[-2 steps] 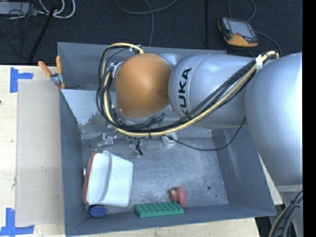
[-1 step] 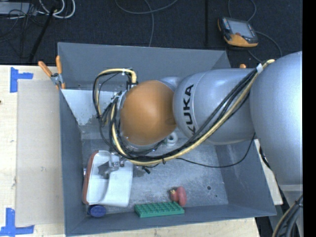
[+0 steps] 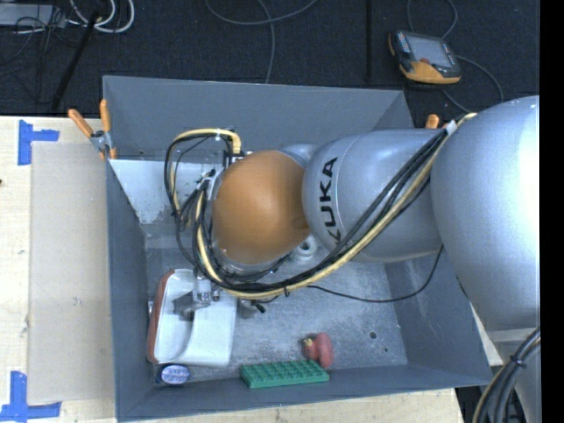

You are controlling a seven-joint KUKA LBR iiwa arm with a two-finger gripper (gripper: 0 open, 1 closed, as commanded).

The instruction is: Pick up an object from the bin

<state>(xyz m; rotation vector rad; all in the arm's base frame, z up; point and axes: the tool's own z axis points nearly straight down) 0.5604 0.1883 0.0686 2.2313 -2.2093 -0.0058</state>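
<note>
You're looking down into the grey metal bin [image 3: 264,113], with the arm [image 3: 379,201] reaching in from your right and its orange wrist cover [image 3: 256,205] over the bin's middle. Below that cover the gripper [image 3: 198,300] sits over a white boxy thing [image 3: 207,337] with a reddish-brown edge, lying at the lower left of the bin floor. Just beside it, against the lower wall, you can see a small round blue-and-white cap [image 3: 174,374]. Further right along that wall lies a flat green studded plate [image 3: 284,375], with a small red-pink lump [image 3: 321,350] near it, both apart from the gripper
</note>
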